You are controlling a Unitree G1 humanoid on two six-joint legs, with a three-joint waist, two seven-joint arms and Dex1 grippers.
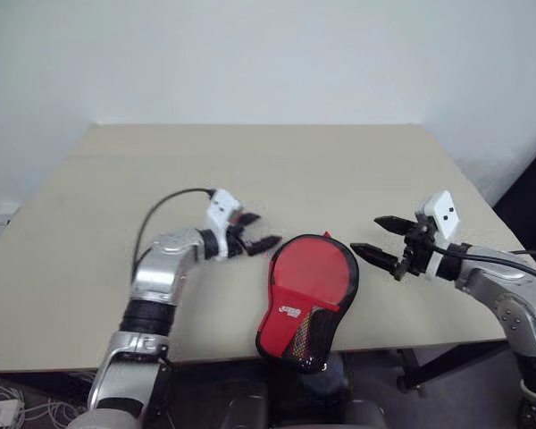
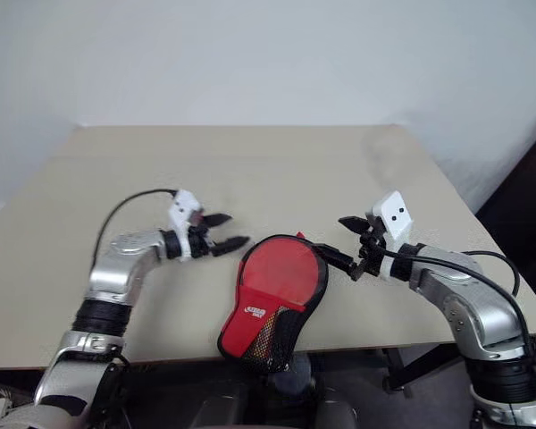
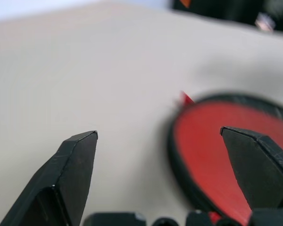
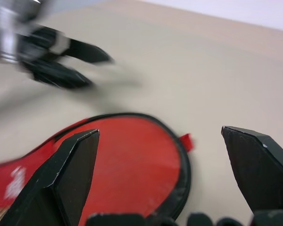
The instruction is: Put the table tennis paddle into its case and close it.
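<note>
Beige desk (image 1: pixel 277 170) carries the closed red case (image 1: pixel 305 299) at its six-o'clock edge, paddle presumably zipped inside, with left pincer (image 1: pixel 253 231) and right pincer (image 1: pixel 382 239) both agape, empty, flanking it.

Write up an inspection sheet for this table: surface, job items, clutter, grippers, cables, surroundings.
Surface: beige table, bare apart from the job's item.
Job's things: red case lies flat at the near edge, looking closed, its black mesh end overhanging the edge; the paddle cannot be told apart, presumably inside.
Clutter: nothing seen.
Grippers: left gripper open, beside the case's left side, apart from it; right gripper open, at the case's right side, holding nothing.
Cables: black cable loops from the left wrist; another runs along the right forearm.
Surroundings: plain pale wall behind.
</note>
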